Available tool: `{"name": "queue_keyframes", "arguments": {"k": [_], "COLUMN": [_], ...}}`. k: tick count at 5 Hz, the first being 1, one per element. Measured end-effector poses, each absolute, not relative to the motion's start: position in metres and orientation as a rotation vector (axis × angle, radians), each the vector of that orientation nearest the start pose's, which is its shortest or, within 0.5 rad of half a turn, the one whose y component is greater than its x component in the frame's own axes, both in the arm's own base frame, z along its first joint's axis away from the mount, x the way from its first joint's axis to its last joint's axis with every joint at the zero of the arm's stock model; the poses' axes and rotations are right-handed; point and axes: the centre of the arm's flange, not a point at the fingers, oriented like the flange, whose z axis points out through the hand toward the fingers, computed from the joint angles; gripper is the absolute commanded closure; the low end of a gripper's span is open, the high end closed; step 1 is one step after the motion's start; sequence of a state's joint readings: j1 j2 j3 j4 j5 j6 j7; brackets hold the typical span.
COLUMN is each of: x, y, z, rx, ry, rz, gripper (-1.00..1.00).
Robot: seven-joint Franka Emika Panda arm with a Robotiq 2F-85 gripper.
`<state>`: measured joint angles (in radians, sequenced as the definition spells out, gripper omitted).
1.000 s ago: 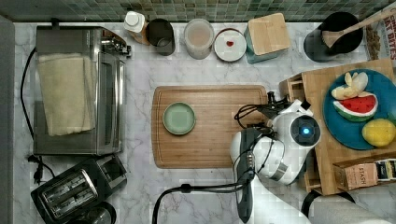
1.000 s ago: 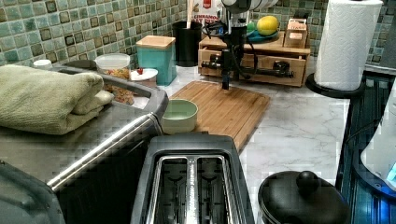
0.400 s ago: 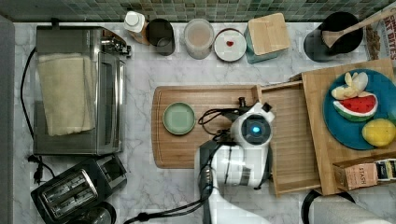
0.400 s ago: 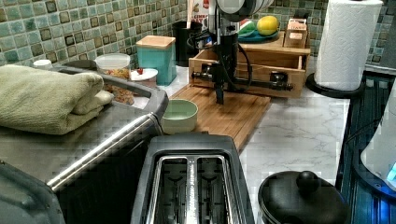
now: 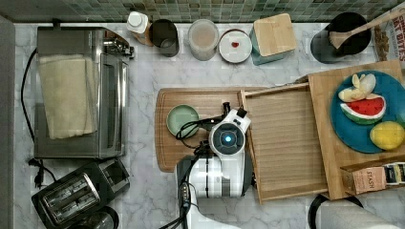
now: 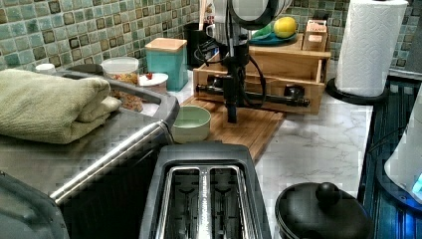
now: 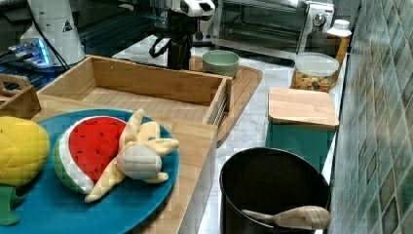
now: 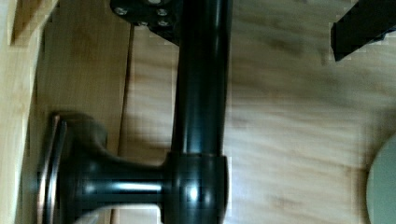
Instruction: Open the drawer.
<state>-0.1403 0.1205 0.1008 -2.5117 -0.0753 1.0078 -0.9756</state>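
Top view looks straight down; left and right views face the drawer (image 5: 286, 143) from opposite ends.

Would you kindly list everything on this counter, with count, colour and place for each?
drawer: 1, light wood, pulled out over the cutting board
handle: 1, black bar, on the drawer front
cutting board: 1, brown wood, centre of the top view
bowl: 1, pale green, on the cutting board
toaster oven: 1, silver, the top view's left
towel: 1, green, folded on the toaster oven
toaster: 1, black, the top view's lower left
box: 1, teal with bamboo lid, by the tiles
plate: 1, blue, holding toy fruit
paper towel roll: 1, white, the left view's right
gripper: 1, black, at the handle
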Motion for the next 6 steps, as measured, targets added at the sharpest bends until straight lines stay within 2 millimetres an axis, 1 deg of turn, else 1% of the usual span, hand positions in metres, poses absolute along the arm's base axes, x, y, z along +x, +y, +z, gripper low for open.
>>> {"name": "queue_keyframes", "arguments": {"k": [1,2,6], "x": [0.4607,0.4605,0.4598], "y": [-0.0201,-0.0226,-0.0239], "z": [0.2342,0.2347,0.2358], "rx": [-3.128,-3.124,-3.117], "ry": [-0.265,-0.241,-0.217], "rz": [0.077,0.077,0.075], "gripper": [-1.00,-1.00,-1.00]}}
